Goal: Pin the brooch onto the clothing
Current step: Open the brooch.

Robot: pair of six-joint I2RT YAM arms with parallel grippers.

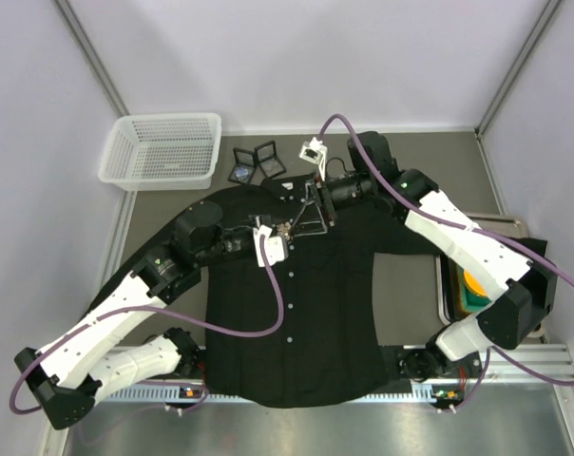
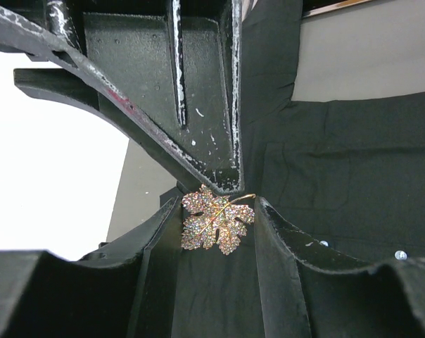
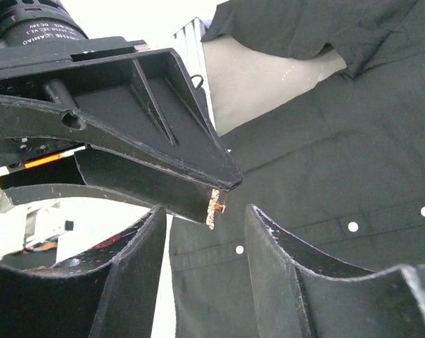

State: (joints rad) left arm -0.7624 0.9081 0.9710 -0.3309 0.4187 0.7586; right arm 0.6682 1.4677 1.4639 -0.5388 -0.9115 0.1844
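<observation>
Your left gripper (image 2: 217, 205) grasps 1 brooch (image 2: 217, 224) above the clothing (image 2: 353, 162); your right gripper (image 3: 205, 210), released, hangs above the clothing.

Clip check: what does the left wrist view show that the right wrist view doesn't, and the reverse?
Left wrist only: the brooch face-on, a glittering leaf shape filling the gap between the left fingers, with a right finger's tip just above it. Right wrist only: the brooch as a thin edge-on sliver at a left finger's tip, sitting between the right fingers without visibly touching either. Both: the black shirt with white buttons underneath, and the other arm's finger reaching in.
</observation>
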